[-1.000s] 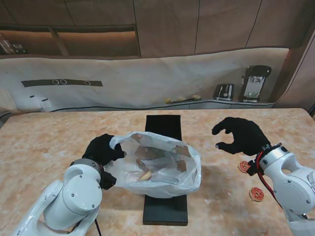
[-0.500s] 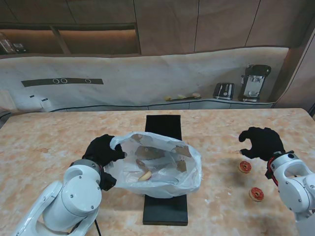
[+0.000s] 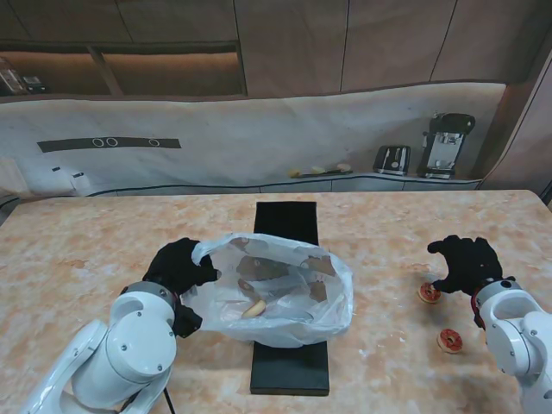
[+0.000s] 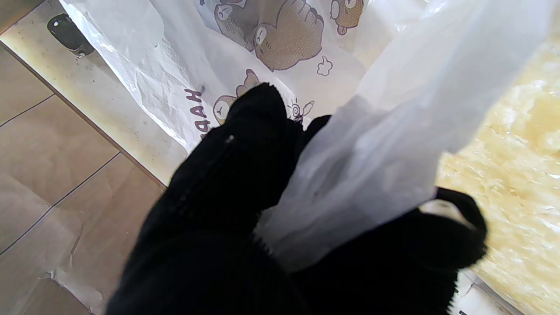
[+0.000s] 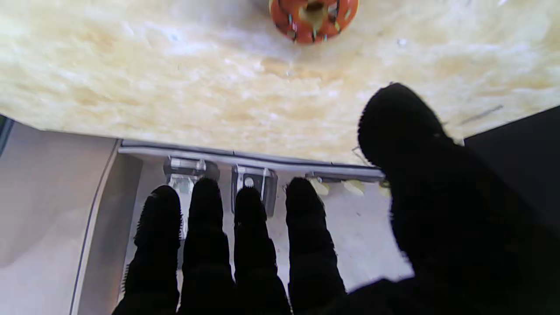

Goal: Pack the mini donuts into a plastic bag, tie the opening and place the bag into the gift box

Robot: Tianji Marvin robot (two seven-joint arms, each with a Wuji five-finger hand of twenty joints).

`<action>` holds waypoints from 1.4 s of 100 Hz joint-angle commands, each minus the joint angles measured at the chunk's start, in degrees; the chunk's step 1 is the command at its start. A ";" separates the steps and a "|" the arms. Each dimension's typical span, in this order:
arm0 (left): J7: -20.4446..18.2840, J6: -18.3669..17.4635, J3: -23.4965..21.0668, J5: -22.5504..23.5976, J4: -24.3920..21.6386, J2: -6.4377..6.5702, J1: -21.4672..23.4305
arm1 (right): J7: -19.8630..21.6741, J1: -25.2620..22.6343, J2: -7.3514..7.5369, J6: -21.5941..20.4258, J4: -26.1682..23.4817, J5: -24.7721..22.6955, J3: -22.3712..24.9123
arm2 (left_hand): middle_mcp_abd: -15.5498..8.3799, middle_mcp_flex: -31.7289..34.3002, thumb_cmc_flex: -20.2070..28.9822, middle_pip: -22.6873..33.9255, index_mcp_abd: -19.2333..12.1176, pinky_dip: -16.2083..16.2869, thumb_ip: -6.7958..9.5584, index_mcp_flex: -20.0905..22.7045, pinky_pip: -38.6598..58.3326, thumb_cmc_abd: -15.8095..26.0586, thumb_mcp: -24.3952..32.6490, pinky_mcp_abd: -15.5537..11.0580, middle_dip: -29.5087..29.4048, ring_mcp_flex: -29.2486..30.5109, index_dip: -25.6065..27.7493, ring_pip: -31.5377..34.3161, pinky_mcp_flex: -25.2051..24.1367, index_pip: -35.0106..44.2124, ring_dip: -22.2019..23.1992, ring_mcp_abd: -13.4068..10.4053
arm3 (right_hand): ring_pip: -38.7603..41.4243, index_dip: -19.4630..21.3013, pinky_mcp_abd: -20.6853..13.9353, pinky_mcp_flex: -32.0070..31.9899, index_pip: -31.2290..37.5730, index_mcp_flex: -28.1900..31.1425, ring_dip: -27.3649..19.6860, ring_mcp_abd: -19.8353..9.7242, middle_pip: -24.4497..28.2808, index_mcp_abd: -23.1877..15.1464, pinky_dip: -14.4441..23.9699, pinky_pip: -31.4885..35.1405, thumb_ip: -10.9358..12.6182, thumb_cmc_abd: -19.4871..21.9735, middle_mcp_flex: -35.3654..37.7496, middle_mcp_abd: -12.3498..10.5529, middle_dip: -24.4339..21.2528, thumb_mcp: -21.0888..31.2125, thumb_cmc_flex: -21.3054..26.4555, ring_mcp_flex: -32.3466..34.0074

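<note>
Right hand [image 3: 467,261] has swung outward and down, fingers spread and empty, now just beyond the farther-left mini donut [image 3: 429,292]; a second donut [image 3: 448,341] lies nearer to me. Left hand [image 3: 178,266] pinches the plastic bag [image 3: 285,293] rim over the gift box [image 3: 289,371]

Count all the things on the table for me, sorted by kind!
Loose red donuts: 2
Plastic bags: 1, donuts inside too blurry to count
Black boxes: 1
Total: 4
</note>
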 commanded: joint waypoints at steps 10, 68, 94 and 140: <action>-1.03 0.12 0.35 0.13 -0.72 -0.03 0.19 | 2.19 -0.48 -0.10 2.06 1.57 1.31 -1.22 | -0.43 1.00 0.85 -0.27 0.30 -0.91 1.14 0.86 2.96 -0.15 -0.86 -1.67 0.46 0.32 -0.38 -0.22 0.73 -1.28 0.17 0.62 | -4.42 -3.43 0.10 -4.20 -1.20 -6.19 -3.93 -1.08 -2.73 -0.68 -3.51 -7.97 2.76 2.36 -6.80 1.81 -4.85 -8.84 -0.31 -5.79; -1.76 1.04 0.58 1.01 -0.88 0.24 -0.19 | 4.73 3.46 0.02 7.80 7.47 5.49 -7.13 | -0.49 0.71 0.86 -0.42 0.16 -0.55 1.02 0.52 2.97 0.18 -1.12 -1.70 0.73 -0.08 -0.40 -0.15 0.27 -1.26 0.43 0.61 | -0.18 -2.19 -0.10 2.03 3.54 -1.17 -2.74 -0.24 3.31 2.24 -3.86 -5.97 3.25 1.24 -2.03 2.87 -2.38 -8.41 1.12 -1.31; -2.09 0.87 0.65 1.13 -0.89 0.34 -0.35 | 4.83 4.81 -0.13 10.33 9.18 7.60 -9.33 | -0.58 0.71 0.92 -0.43 0.15 -0.42 1.07 0.50 2.93 0.25 -1.23 -1.70 0.83 -0.11 -0.39 -0.17 0.24 -1.24 0.48 0.63 | 2.20 -0.47 -0.05 4.92 4.24 1.33 -1.46 0.16 4.83 2.63 -3.06 -1.37 3.16 0.62 0.52 2.81 -0.39 -6.91 1.78 1.34; -2.27 1.01 0.82 1.32 -0.81 0.40 -0.68 | 5.39 6.69 -0.22 12.65 11.84 10.66 -12.21 | -0.56 0.60 0.99 -0.55 0.13 -0.26 1.03 0.41 2.86 0.65 -1.41 -1.70 0.81 -0.17 -0.38 -0.20 0.24 -1.27 0.55 0.60 | 7.11 3.56 0.96 8.88 6.54 3.95 1.91 0.94 8.27 3.47 -2.99 3.91 2.88 0.25 6.13 2.60 3.92 -2.59 1.39 7.49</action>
